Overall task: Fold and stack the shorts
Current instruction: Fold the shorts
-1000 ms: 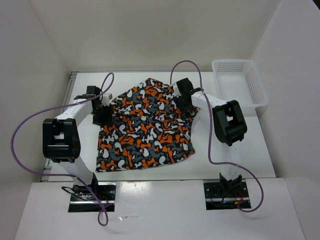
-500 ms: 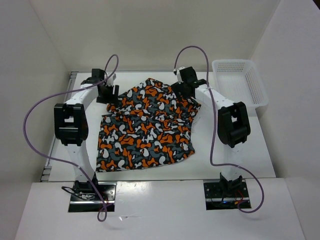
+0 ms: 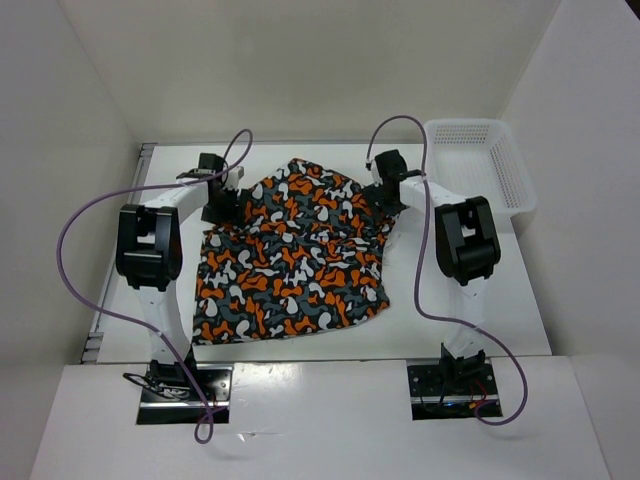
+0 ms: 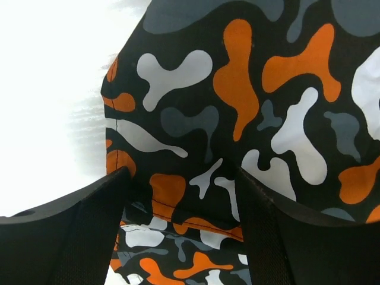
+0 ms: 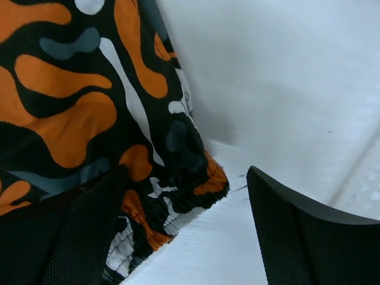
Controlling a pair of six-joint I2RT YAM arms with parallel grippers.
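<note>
On the tabletop (image 3: pixel 480 300), far corners waiting

Shorts (image 3: pixel 290 260) are lying spread. At their far corners, left end effector (image 3: pixel 218 203) and right end effector (image 3: pixel 386 193) are gaping astride cloth; both should be pinching evenly before folding nearward

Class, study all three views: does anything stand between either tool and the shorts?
Nothing visible does. The left tool and the right tool sit at the far corners of the shorts, and each wrist view shows the cloth lying right inside the open tool.
</note>
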